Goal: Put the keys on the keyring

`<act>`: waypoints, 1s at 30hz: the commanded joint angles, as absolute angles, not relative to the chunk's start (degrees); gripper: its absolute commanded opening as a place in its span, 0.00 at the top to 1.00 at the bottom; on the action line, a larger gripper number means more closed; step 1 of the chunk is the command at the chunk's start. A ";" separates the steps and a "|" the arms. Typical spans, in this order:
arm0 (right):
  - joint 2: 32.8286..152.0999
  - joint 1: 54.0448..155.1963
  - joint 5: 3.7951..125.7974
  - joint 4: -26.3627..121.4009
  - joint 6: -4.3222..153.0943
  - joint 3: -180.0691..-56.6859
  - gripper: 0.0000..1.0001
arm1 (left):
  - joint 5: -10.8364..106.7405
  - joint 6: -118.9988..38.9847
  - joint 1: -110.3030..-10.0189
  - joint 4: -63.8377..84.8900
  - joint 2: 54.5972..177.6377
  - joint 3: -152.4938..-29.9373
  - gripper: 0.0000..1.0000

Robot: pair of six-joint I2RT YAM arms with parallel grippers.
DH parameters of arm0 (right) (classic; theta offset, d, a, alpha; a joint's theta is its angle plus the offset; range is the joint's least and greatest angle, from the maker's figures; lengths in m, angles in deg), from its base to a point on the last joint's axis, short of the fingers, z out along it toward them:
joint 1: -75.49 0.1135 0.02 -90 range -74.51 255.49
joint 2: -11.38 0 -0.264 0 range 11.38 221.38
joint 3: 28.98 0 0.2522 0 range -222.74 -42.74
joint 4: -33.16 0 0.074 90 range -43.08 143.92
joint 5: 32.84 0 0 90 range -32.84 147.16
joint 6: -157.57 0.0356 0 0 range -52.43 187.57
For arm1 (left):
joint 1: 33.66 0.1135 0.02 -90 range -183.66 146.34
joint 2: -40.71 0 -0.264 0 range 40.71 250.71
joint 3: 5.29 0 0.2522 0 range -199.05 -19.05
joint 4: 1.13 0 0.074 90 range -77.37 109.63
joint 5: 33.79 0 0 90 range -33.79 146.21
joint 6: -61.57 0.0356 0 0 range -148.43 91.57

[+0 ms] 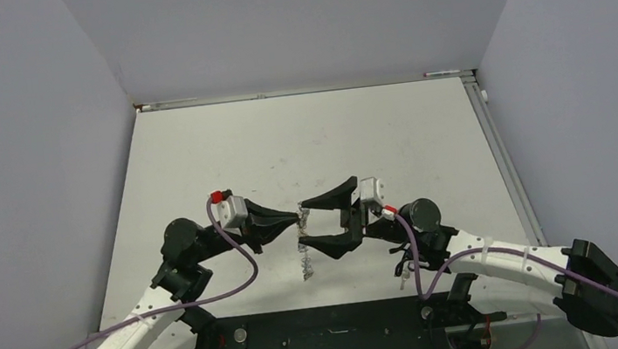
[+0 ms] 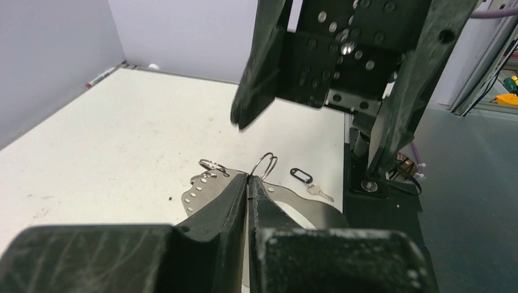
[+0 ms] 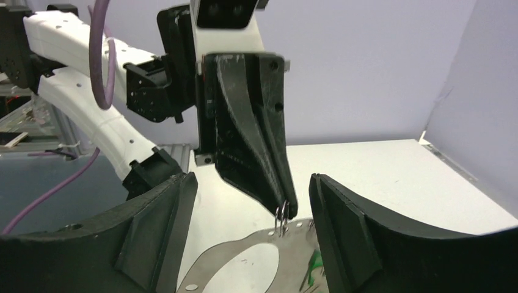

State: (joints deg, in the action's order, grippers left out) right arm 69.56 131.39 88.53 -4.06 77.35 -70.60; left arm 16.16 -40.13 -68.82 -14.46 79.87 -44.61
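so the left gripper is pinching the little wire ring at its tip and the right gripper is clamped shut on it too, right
Not quite. The right gripper is open: the right wrist view shows its jaws standing wide apart on either side of the wire ring, not closed on it. The left gripper is indeed shut on the ring at its tip.

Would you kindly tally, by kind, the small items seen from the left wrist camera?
Wire rings: 3, held ring, two rings on the plate's edge
Key with black tag: 1
Perforated metal plate: 1
Total: 5
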 commanded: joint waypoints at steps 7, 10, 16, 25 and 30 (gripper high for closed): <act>61.71 130.33 74.34 -6.03 76.97 -68.08 0.29 | 17.69 -37.36 -68.99 -10.55 81.90 -49.22 1.00; 58.34 130.26 63.96 -2.30 77.74 -67.60 0.29 | 18.97 -36.41 -69.04 -8.41 82.63 -49.66 1.00; 50.46 130.25 50.39 7.94 78.98 -64.52 0.36 | 27.17 -35.04 -69.26 -1.78 84.14 -51.12 1.00; 60.07 130.33 36.75 36.07 91.58 -72.71 0.36 | 58.46 -52.84 -69.27 10.06 80.22 -46.98 0.41; 76.40 130.48 32.05 51.37 96.68 -84.81 0.36 | 69.13 -59.40 -69.52 20.36 85.84 -49.25 0.32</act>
